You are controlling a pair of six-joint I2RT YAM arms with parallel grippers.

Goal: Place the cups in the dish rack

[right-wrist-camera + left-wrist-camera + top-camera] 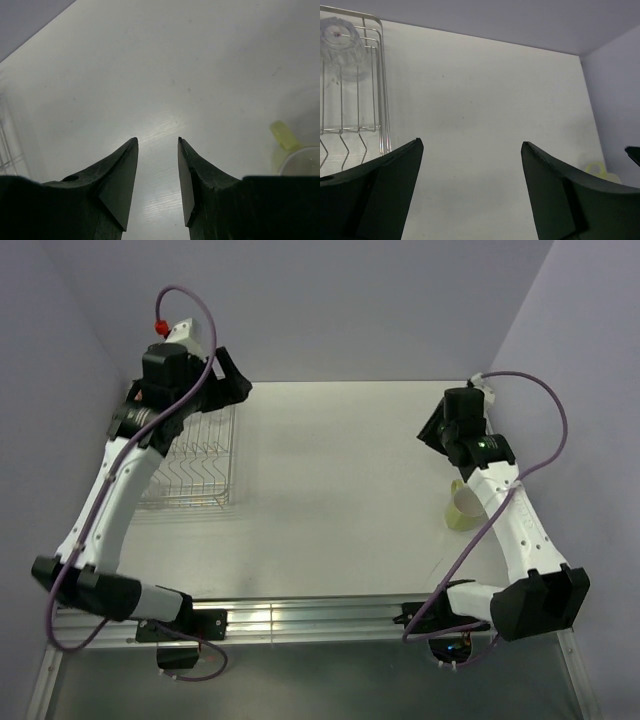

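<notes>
The dish rack (205,472) is set on the table's (330,500) left, a tumbler (340,46) inside it; a mug (462,506) is found far right.

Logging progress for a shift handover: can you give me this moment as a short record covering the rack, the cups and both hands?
rack: dish rack on the left side of the table
cup in rack: clear tumbler, standing among the wires
cup outside rack: pale yellow mug, on the table's right side
other cups: none in view
left hand: wide open, empty, beside the rack
right hand: slightly open, empty, over bare table, mug off to its right
</notes>
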